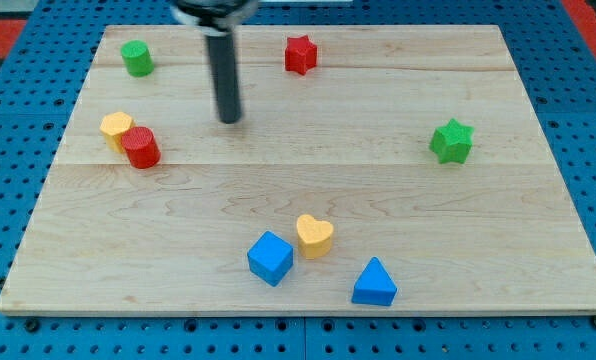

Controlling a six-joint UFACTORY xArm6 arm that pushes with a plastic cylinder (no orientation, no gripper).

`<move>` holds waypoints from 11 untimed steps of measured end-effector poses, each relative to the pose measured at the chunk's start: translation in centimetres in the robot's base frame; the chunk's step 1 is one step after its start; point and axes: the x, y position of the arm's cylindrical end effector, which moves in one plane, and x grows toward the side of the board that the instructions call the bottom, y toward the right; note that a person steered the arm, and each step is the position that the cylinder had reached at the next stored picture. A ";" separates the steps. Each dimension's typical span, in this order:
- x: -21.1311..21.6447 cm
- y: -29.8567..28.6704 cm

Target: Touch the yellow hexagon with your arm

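Robot's tip (230,119) sat on the wooden bench (308,190), right of and apart from the small yellow hexagon block (116,127), which touched the red cylinder block (140,147). No fingers fitted: bare rod, contact by pushing only.

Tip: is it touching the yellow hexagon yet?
No: my tip sits on bare board to the view's right of the yellow hexagon, with a clear gap between them; the red cylinder touches the hexagon instead.

Hexagon (116,126) touching cylinder (140,147) at board's (308,180) left, star (451,141) far right
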 end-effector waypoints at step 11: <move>1.9 -11.4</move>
